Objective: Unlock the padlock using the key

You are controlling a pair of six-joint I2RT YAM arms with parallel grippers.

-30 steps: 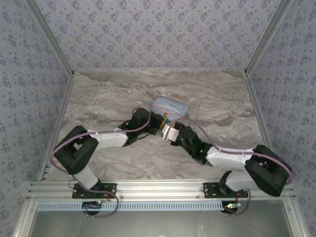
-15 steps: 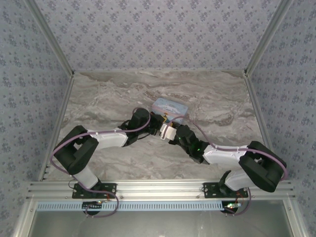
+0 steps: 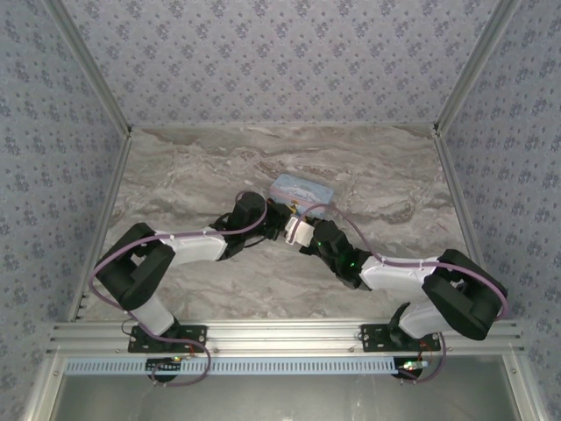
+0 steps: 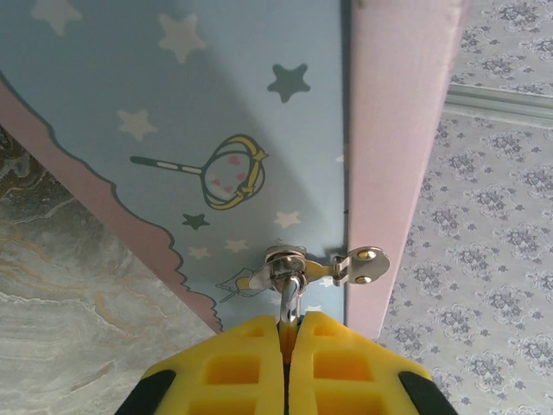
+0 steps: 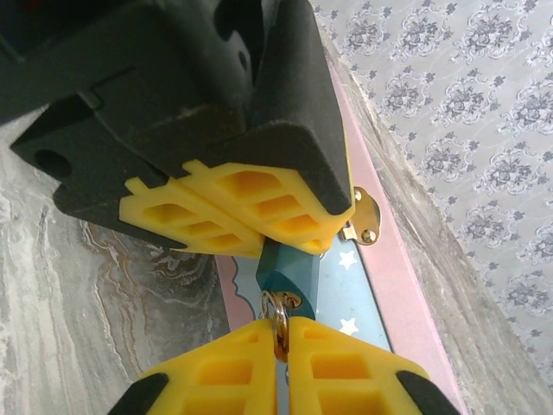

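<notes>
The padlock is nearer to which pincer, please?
Left. The left pincer clamps the padlock itself; the right pincer sits just below, shut on the key.

Bright, even light; soft shadows, little glare.

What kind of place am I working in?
Looks like a purpose-built test booth, not a home: wallpapered walls boxing in a marble-look table, a metal rail along its near edge.
</notes>
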